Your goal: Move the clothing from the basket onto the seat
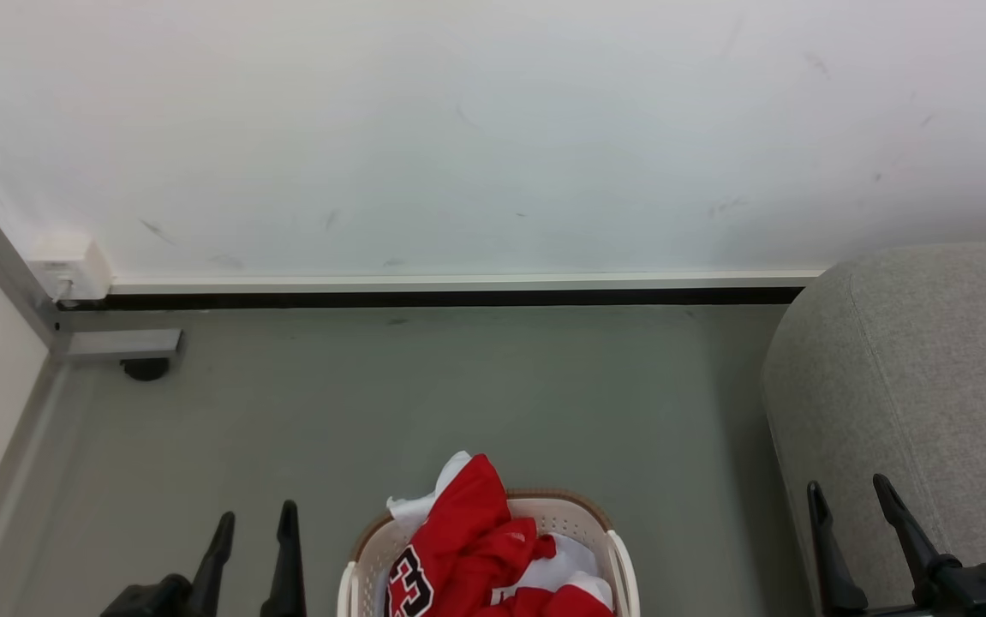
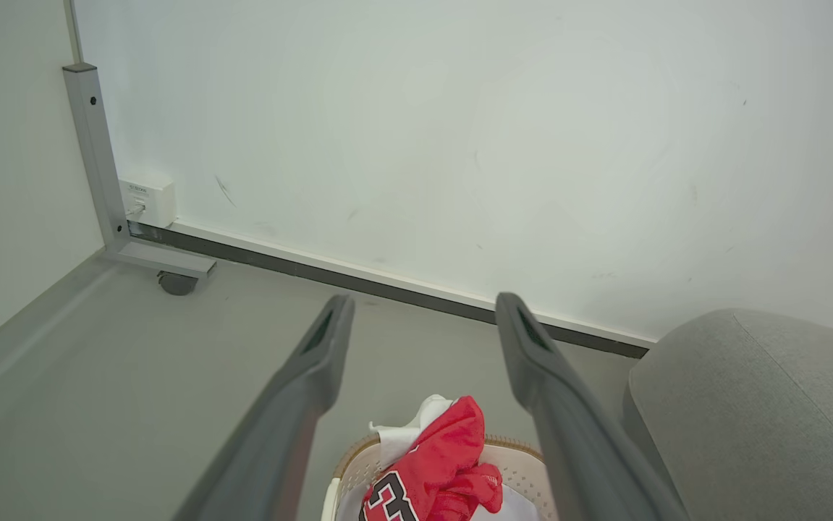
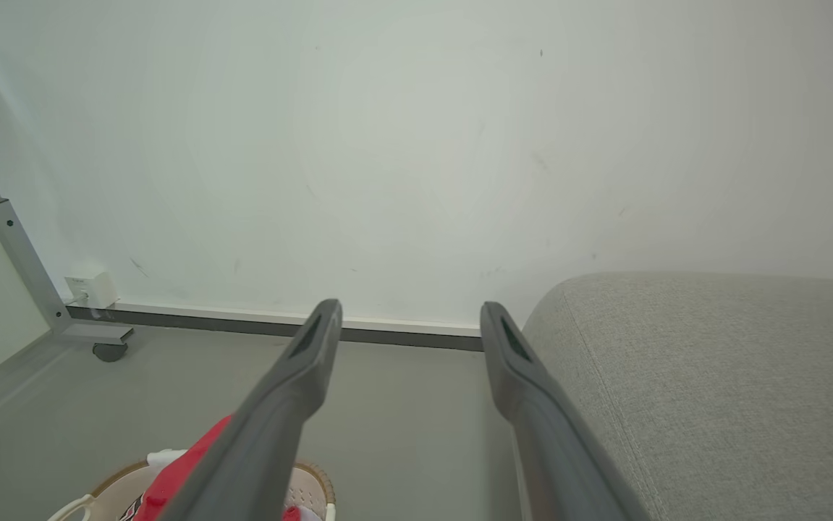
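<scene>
- Long dark fingers of the left gripper (image 1: 258, 514) stand parted with nothing between them, on the robot's left of the basket. The right gripper (image 1: 846, 484) is likewise spread and empty, against the front of the seat.
- Between the two grippers, an oval white plastic laundry basket (image 1: 561, 514) with perforated walls and a brown rim stands on the grey floor (image 1: 458, 394), well clear of the skirting at the floor's far edge.
- Red sports clothing (image 1: 480, 540) with white trim, one piece showing a black-and-white number, lies heaped in the basket. A red fold with a white tip rises above the far rim.
- On the robot's right of the basket stands the large grey woven upholstered seat (image 1: 929, 368), a strip of floor between them; nothing has been laid on it yet.
- Such fabric should be light, limp and somewhat slick. That raised fold looks the easiest pinch, taken deep enough to gather several layers.
- Pieces look tangled, so one may drag another or snag the rim.
</scene>
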Controlling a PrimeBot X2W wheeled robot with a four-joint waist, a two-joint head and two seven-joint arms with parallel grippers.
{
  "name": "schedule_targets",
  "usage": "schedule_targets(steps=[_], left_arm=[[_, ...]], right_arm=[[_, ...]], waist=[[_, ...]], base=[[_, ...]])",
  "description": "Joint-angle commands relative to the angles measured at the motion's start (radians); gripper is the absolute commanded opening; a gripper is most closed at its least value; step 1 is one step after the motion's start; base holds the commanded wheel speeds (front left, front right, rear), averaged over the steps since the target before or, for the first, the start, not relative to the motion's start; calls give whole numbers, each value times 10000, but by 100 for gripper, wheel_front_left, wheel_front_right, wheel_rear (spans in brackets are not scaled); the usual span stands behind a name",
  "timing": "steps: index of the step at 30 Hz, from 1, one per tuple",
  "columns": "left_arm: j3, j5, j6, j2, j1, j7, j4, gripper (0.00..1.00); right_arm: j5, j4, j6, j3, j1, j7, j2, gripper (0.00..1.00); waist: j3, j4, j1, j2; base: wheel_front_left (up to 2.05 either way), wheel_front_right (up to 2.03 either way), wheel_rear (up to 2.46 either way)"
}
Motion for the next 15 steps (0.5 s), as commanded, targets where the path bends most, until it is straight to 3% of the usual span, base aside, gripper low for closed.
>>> schedule_targets(steps=[1,15], left_arm=[[18,240,34,85,101,-99,-10,100],[27,953,-56,90,184,-245,12,100]], right_arm=[[-213,3,-19,-15,72,-111,-25,100],[-708,0,-21,63,95,-267,-18,100]], waist=[[0,-12,0,0],[47,-194,0,0]], base=[[0,0,0],[0,0,0]])
